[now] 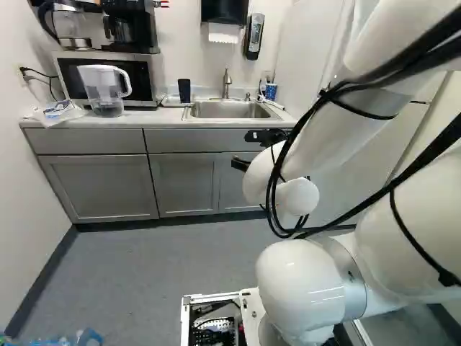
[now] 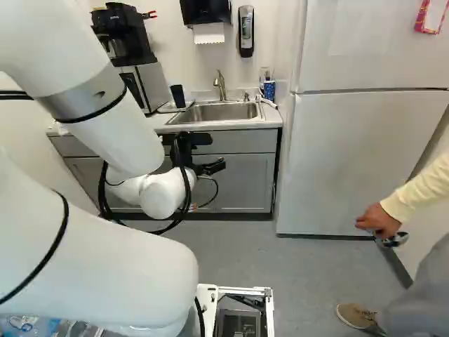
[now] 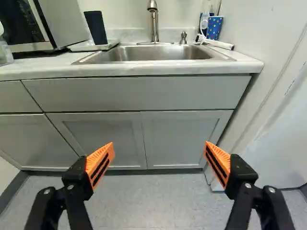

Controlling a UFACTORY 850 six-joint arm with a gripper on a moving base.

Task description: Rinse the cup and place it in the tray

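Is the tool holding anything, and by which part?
Nothing held. The black two-fingered tool stands open, with nothing between its orange pads; the dark tapered cup stands on the white tray beside the steel sink.

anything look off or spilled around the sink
No spill or damage shows. The one untidy thing is a white stick-like item lying loose beside the sink, near the blue dotted cup, as if not put away.
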